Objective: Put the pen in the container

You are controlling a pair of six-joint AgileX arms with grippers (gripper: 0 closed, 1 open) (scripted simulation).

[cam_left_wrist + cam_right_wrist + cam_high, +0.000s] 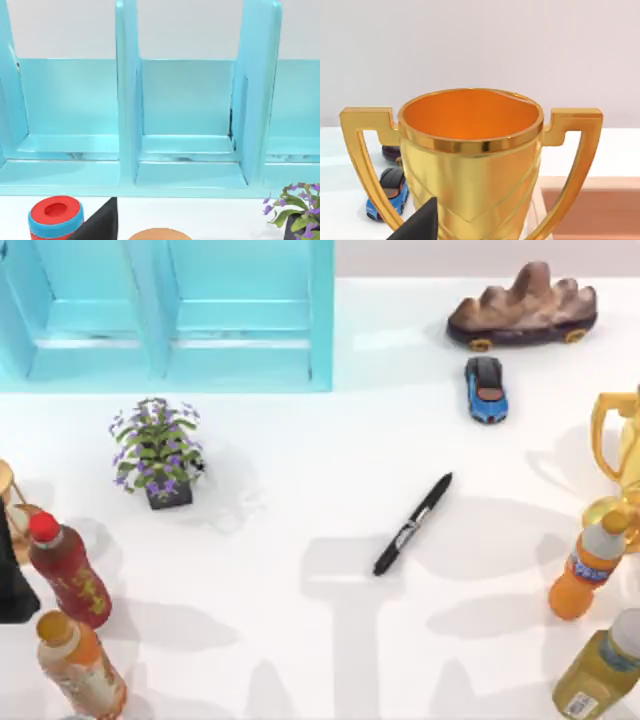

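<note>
Top view: pen (pixel 413 524) lies loose mid-table, right of centre, untouched; blue container (pixel 170 310) far back left, so nothing done yet; flower pot (pixel 158 453), toy car (pixel 486 390) and bottles (pixel 68 568) flank the route.
Left wrist view: container compartments (pixel 187 125) open; finger state cannot tell.
Right wrist view: gold trophy (pixel 470 160) close ahead; finger state cannot tell.

The top view's right edge is cutting off the gold trophy (pixel 622 465) at the table's right edge. The blue container (pixel 170 315) is running past the top edge. Print on the pen (pixel 412 525) is too small to read.
</note>
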